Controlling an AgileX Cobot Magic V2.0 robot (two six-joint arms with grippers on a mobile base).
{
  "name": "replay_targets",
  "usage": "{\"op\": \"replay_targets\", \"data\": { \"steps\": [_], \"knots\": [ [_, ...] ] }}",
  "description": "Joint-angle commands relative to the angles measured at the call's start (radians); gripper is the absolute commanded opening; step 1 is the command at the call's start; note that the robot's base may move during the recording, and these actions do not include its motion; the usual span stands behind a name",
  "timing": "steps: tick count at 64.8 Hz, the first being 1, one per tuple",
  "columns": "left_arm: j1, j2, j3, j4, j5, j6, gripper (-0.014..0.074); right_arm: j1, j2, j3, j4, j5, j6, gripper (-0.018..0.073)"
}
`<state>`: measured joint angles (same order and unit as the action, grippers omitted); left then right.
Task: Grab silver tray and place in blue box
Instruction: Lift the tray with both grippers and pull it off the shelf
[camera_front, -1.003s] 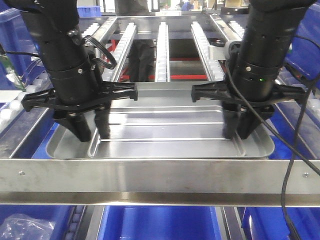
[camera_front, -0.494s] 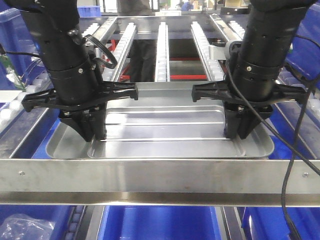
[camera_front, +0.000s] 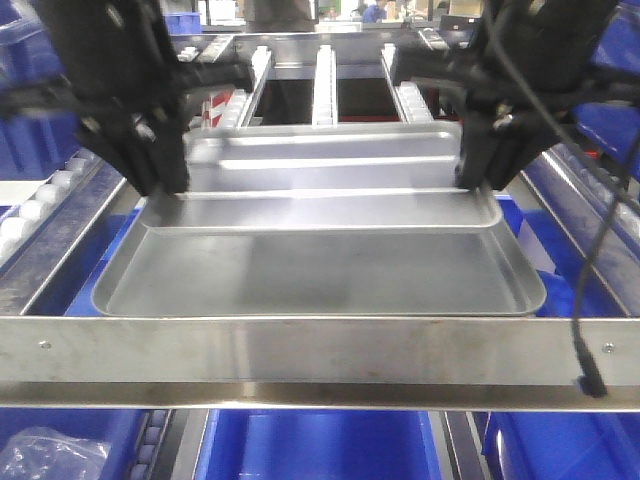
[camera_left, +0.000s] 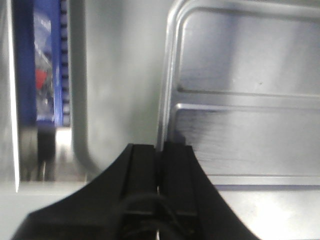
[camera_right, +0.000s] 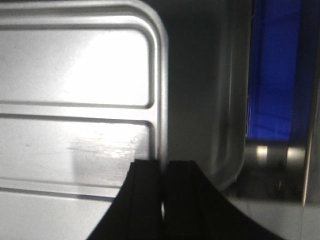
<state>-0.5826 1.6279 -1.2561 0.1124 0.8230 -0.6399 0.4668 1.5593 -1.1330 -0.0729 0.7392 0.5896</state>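
Now that the silver tray (camera_front: 320, 175) has risen off the second tray (camera_front: 320, 275) beneath it, it hangs in the upper middle of the frame. The left hand (camera_front: 165, 180) is clamped on its left rim and the right hand (camera_front: 478, 172) on its right rim. The carry remains: the blue box (camera_front: 320, 450) waits at the bottom, below the steel rail (camera_front: 320, 350).

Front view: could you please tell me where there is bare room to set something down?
Free: the lower tray's bare floor, between the steel rail in front and the raised silver tray's near edge. Crowded: the silver tray's two ends, where the left hand and right hand clamp its rim.
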Motion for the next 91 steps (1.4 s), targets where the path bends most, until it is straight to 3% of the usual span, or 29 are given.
{"op": "replay_targets", "data": {
  "steps": [1,27,42,71,91],
  "knots": [
    [-0.027,-0.109,0.040,0.020,-0.016,-0.063,-0.0104,0.032,-0.090,0.051,-0.036,-0.032,0.056,0.0063],
    [-0.236,-0.365,0.359,0.118,0.019,-0.341,-0.0104,0.197,-0.352,0.328,-0.103,-0.016,0.301,0.0063],
    [-0.254,-0.391,0.374,0.137,0.029,-0.342,-0.0104,0.252,-0.383,0.367,-0.164,0.012,0.346,0.0063],
    [-0.254,-0.391,0.374,0.125,0.032,-0.234,-0.0104,0.253,-0.382,0.367,-0.171,0.001,0.346,0.0063],
    [-0.254,-0.391,0.374,0.122,0.032,-0.234,-0.0104,0.253,-0.382,0.367,-0.171,0.013,0.346,0.0063]
  ]
}}
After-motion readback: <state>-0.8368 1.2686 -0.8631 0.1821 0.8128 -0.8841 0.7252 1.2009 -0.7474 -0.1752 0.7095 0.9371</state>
